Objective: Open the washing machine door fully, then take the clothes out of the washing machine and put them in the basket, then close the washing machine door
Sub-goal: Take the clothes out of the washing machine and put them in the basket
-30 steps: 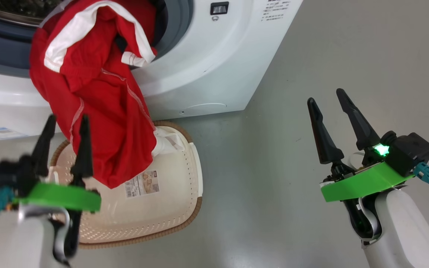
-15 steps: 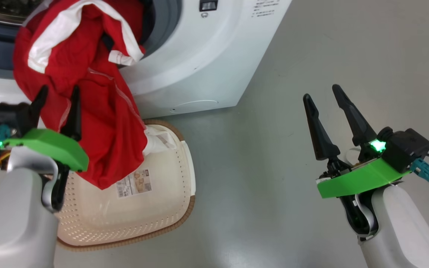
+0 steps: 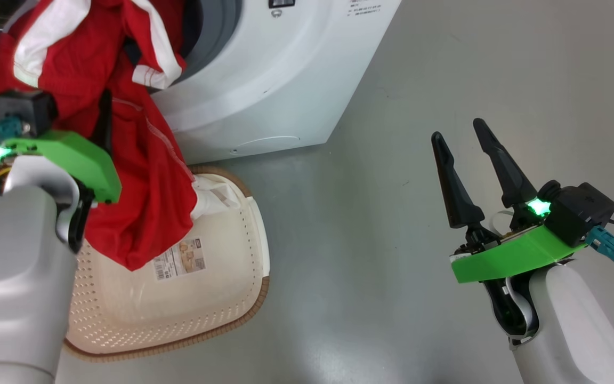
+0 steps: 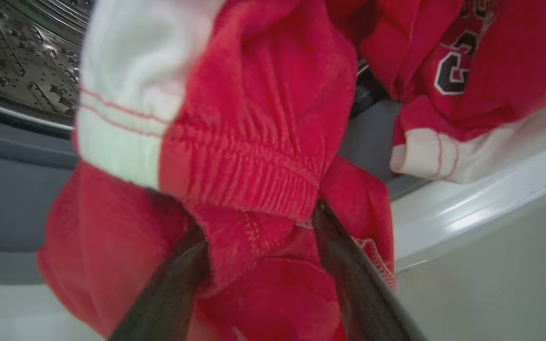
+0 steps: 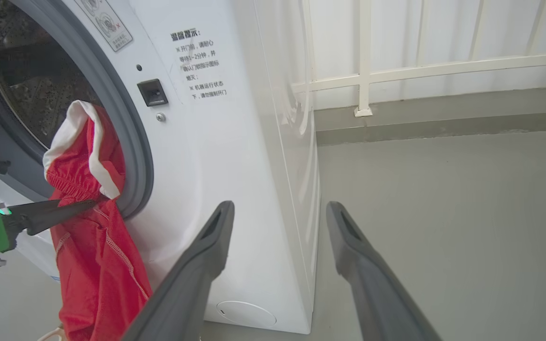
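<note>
The red clothes (image 3: 142, 181) with white stripes hang out of the washing machine (image 3: 264, 80) mouth, their lower end drooping into the cream basket (image 3: 256, 250) on the floor. My left gripper (image 3: 83, 104) is pushed into the fabric just below the drum mouth. In the left wrist view its fingers (image 4: 349, 270) stand apart, open, with a fold of the clothes (image 4: 263, 118) and its elastic hem between them. My right gripper (image 3: 467, 144) stands open over bare floor, well to the right. The washing machine door is out of view.
The steel drum (image 4: 22, 57) and grey rubber ring (image 5: 131, 142) show behind the fabric. A white railing (image 5: 363, 71) and a raised kerb run along the wall beyond the machine. Grey floor (image 3: 392, 80) stretches to the right of machine and basket.
My left gripper has moved down from above the basket to the hanging clothes, and its fingers now straddle the fabric. The head camera has shifted a little. The right arm holds still.
</note>
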Tool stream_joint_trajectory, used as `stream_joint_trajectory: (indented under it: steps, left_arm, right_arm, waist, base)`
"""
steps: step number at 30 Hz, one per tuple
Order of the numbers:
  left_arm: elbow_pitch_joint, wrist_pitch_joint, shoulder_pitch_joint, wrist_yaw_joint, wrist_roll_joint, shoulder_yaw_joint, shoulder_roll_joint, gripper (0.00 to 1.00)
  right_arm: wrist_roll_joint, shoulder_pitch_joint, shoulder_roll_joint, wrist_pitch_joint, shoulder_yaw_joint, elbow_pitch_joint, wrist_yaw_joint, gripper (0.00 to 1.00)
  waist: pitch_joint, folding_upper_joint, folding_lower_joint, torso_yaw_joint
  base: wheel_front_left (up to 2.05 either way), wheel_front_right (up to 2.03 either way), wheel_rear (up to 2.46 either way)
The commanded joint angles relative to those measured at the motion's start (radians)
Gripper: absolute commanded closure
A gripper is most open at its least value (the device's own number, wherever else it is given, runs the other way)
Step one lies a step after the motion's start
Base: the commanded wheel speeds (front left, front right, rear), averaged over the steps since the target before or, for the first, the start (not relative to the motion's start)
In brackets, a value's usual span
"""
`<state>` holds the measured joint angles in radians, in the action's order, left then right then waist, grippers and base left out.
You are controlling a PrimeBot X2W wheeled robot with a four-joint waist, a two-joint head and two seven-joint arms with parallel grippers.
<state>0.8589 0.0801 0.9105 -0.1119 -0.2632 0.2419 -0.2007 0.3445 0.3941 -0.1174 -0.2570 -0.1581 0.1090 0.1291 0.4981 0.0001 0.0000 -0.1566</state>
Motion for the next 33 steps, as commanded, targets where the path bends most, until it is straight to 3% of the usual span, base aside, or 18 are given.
stream_joint_trajectory:
  steps: [1, 17, 18, 19, 20, 33]
  left_arm:
    - [0.006, 0.001, 0.037, -0.008, 0.018, -0.009, -0.039, 0.0]
    - [0.244, -0.065, 0.178, -0.018, 0.038, 0.152, -0.009, 0.0]
    - [0.25, -0.064, 0.18, -0.018, 0.032, 0.161, -0.007, 0.52]
    - [0.254, -0.061, 0.182, -0.018, 0.024, 0.167, -0.007, 0.84]
    - [0.258, -0.057, 0.184, -0.018, 0.015, 0.171, -0.007, 1.0]
    - [0.264, 0.025, 0.191, -0.019, -0.08, 0.226, -0.016, 1.0]
  right_arm:
    - [-0.006, 0.005, 0.01, -0.005, -0.02, -0.026, 0.002, 0.0]
    - [-0.01, 0.013, 0.013, -0.005, -0.024, -0.025, 0.002, 0.0]
    - [-0.011, 0.012, 0.012, -0.005, -0.023, -0.025, 0.002, 0.0]
    - [-0.011, 0.012, 0.012, -0.005, -0.023, -0.025, 0.002, 0.0]
    - [-0.011, 0.011, 0.012, -0.005, -0.023, -0.025, 0.002, 0.0]
    - [-0.011, 0.006, 0.008, -0.005, -0.021, -0.02, 0.002, 0.0]
  waist:
    - [0.003, -0.0001, 0.0, -0.001]
    - [0.017, -0.0001, 0.0, -0.002]
    - [0.016, -0.0001, 0.0, -0.001]
    - [0.015, -0.0001, 0.0, 0.0]
    - [0.015, -0.0001, 0.0, 0.001]
    - [-0.001, -0.0001, 0.0, 0.015]
  base:
    - [0.0, 0.0, 0.0]
    - [0.0, 0.0, 0.0]
    - [0.0, 0.0, 0.0]
    - [0.0, 0.0, 0.0]
    - [0.0, 0.0, 0.0]
    - [0.0, 0.0, 0.0]
